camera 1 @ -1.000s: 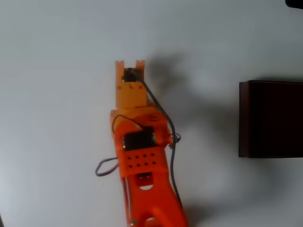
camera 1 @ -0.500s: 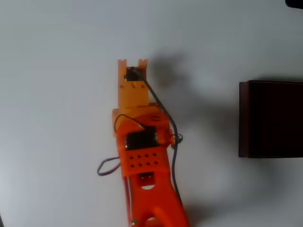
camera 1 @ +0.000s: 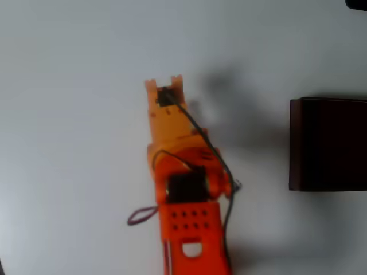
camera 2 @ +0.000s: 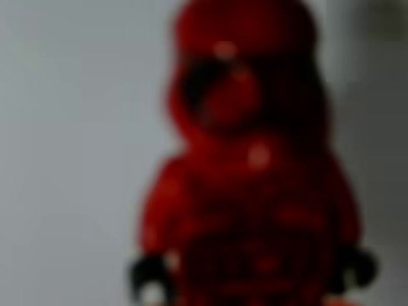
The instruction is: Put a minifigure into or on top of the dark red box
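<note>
The red minifigure looms very close and blurred in the wrist view, upright, with dark hands at the bottom and grey table behind it. That closeness puts it in my gripper's hold, though the fingers themselves are out of sight there. In the overhead view my orange gripper points toward the top of the picture at centre left, and the arm hides the minifigure. The dark red box sits at the right edge, well to the right of the gripper, its dark inside facing up.
The orange arm runs down to the bottom edge of the overhead view, with a black cable along its right side and a purple wire loop on its left. The pale grey table spreads all round. A dark object touches the top right corner.
The arm has swung slightly to the right and drawn back toward the bottom of the overhead view; the gripper tip now sits a little lower and further right. The box has not moved.
</note>
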Controlling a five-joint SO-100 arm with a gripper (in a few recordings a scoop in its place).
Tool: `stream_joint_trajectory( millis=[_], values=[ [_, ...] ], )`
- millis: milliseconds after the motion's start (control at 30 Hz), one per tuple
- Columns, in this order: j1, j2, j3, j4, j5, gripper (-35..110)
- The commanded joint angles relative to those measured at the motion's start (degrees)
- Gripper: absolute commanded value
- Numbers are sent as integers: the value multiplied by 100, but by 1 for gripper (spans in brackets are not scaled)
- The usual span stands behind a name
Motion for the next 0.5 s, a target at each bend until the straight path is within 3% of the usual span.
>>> stream_joint_trajectory(
  millis=[0, 200, 467],
  values=[
    [334, 1266, -264, 668, -932, 0],
    [1081, 2092, -650, 1723, -1819, 0],
    [2435, 1837, -1213, 2162, -2786, 0]
  ],
)
